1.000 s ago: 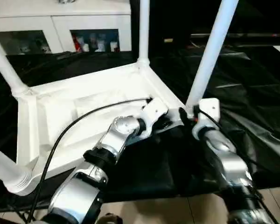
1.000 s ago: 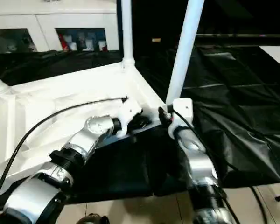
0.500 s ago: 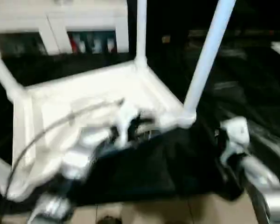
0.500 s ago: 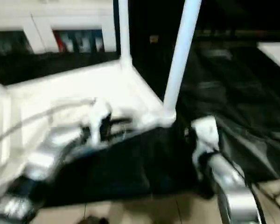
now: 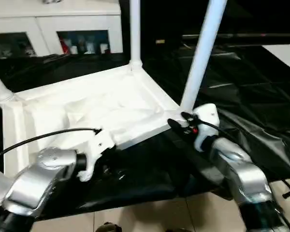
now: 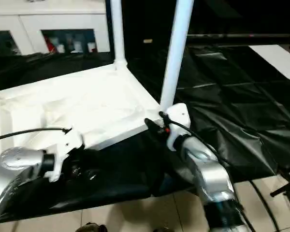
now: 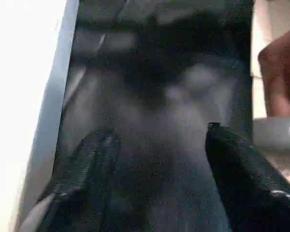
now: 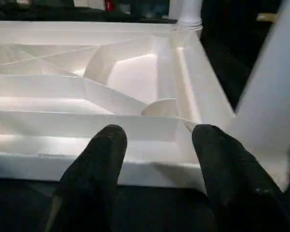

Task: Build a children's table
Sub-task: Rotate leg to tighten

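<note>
The white table (image 5: 87, 104) lies upside down on the black sheet (image 5: 251, 92), ribbed underside up, with several legs standing in its corner sockets; one leg (image 5: 203, 53) rises from the near right corner. My right gripper (image 5: 177, 125) is open right at that corner, its fingers (image 8: 94, 169) spread over the table's front rim (image 8: 87, 159). My left gripper (image 7: 159, 150) is open and empty, hanging over the black sheet just in front of the table's front edge (image 7: 29, 96).
A white cabinet (image 5: 53, 24) with glass-fronted shelves stands at the back. A black cable (image 5: 38, 138) arcs over my left forearm. Pale floor (image 5: 150, 217) begins at the sheet's near edge. A person's leg (image 7: 275, 72) shows beside the sheet.
My left gripper has drawn back off the table's front rim to the black sheet. My right gripper swung out to the right, then returned to the near right corner. The camera shifted too.
</note>
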Controlling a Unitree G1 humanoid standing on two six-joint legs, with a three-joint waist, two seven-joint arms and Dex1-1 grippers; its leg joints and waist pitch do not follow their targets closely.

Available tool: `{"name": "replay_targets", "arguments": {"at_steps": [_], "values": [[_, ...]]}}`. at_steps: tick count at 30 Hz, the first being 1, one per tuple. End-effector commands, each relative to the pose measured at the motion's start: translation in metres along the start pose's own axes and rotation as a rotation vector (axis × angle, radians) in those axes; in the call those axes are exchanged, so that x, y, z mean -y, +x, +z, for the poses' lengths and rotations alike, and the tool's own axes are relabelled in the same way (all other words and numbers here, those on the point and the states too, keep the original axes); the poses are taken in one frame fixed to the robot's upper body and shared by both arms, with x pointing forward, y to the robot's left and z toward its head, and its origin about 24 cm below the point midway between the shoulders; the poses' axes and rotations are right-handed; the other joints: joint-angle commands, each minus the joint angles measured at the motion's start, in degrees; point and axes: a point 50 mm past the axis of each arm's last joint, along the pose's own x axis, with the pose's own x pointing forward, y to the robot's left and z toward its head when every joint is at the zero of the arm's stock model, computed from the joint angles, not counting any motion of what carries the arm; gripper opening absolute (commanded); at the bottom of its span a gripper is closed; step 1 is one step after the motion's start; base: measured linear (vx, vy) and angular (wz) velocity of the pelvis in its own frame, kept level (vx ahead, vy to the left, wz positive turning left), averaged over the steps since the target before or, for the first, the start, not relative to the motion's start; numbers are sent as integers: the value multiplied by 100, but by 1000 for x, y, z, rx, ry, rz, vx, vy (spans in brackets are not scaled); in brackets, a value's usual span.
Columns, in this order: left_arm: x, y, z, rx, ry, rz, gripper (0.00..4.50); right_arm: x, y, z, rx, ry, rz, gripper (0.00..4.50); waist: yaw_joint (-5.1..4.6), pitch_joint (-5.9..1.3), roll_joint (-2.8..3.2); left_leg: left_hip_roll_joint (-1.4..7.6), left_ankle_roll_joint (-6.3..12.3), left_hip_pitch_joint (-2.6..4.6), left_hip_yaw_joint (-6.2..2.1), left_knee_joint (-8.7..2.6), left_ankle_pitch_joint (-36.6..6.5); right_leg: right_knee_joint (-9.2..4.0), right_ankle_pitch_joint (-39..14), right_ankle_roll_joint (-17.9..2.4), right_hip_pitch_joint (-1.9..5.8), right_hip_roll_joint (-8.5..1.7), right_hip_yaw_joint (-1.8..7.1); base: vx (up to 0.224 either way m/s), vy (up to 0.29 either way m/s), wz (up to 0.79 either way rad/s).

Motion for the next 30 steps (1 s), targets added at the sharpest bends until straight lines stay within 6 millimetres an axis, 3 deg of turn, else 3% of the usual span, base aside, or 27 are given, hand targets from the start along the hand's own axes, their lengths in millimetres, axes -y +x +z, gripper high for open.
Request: {"name": "replay_targets", "arguments": {"at_steps": [1, 3, 4, 5, 12, 13, 19, 22, 24, 30], "values": [[-2, -7, 1, -53, 25, 61, 362, 4, 13, 6, 23, 9, -36, 209, -20, -317, 24, 379, -514, 223, -273, -557, -2603, -517, -2561, -835, 28, -446, 336, 0, 0, 0], [-3, -11, -1, -84, 24, 96, 368, 5, 22, 10, 38, 34, -48, 202, -28, -321, 30, 369, -496, 203, -272, -551, -2409, -479, -2301, -936, 57, -447, 338, 0, 0, 0], [-5, -15, -2, -127, 23, 135, 371, 7, 34, 15, 56, 71, -67, 192, -27, -304, -13, 374, -456, 202, -241, -555, -2286, -490, -2172, -923, 65, -429, 342, 0, 0, 0], [-5, -17, -3, -146, 24, 147, 376, 9, 38, 15, 60, 93, -85, 181, -22, -309, -3, 364, -446, 233, -230, -530, -2249, -476, -2131, -1001, 45, -446, 357, 0, 0, 0], [-10, -23, -4, -183, 40, 205, 438, 33, 45, 16, 88, 173, -296, 116, 6, -359, -15, 350, -381, 190, -185, -502, -1656, -381, -1404, -1084, 129, -416, 344, 0, 0, 0], [-10, -23, -3, -184, 39, 206, 446, 37, 46, 16, 94, 185, -329, 105, 19, -369, -7, 349, -387, 217, -177, -489, -1650, -378, -1383, -1102, 114, -411, 339, 0, 0, 0], [-10, -19, -1, -183, 47, 211, 450, 78, 32, 13, 122, 218, -627, 59, 93, -380, -12, 341, -441, 244, -147, -473, -1655, -368, -1326, -1013, 100, -384, 330, 0, 0, 0], [-10, -17, 0, -179, 51, 221, 450, 88, 28, 15, 133, 223, -680, 26, 154, -374, -16, 335, -443, 287, -117, -452, -1716, -386, -1347, -979, 60, -367, 338, 0, 0, 0], [-11, -17, 0, -172, 57, 238, 450, 99, 23, 17, 146, 216, -726, 20, 156, -384, -32, 330, -437, 238, -134, -459, -1701, -368, -1391, -939, 110, -371, 330, 0, 0, 0], [-12, -19, -1, -159, 67, 254, 450, 129, 4, 25, 162, 191, -823, 9, 181, -407, -87, 316, -311, 188, -129, -420, -1456, -350, -1299, -945, 149, -385, 314, 0, 0, 0]]}}
